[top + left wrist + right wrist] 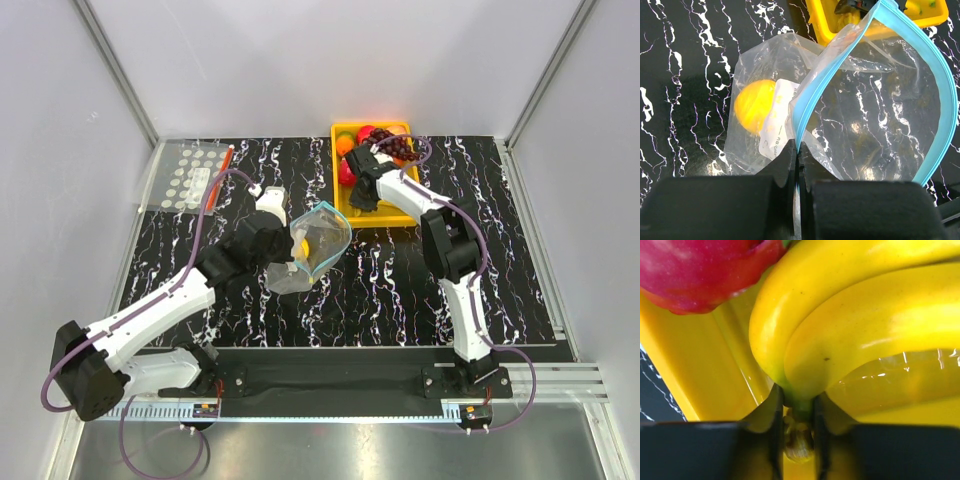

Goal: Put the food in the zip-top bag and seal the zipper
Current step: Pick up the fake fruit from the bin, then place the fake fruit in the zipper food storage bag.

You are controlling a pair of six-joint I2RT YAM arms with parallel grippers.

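My left gripper (287, 262) (798, 146) is shut on the teal-blue zipper strip (946, 100) at the mouth edge of the clear zip-top bag (318, 240) (880, 125). It holds the mouth open above the table. A yellow lemon (752, 105) (300, 240) lies inside the bag. My right gripper (362, 198) (797, 392) is down in the yellow tray (398, 217) (695, 375), shut on the stem of the bunch of bananas (855, 325). A round red fruit (700, 270) (347, 172) lies beside the bananas. Dark purple grapes (397, 146) and a small orange fruit (345, 145) lie at the tray's far end.
A clear bag with white dots and a red strip (195, 175) lies at the back left of the black marbled table (400, 290). White walls enclose the table on three sides.
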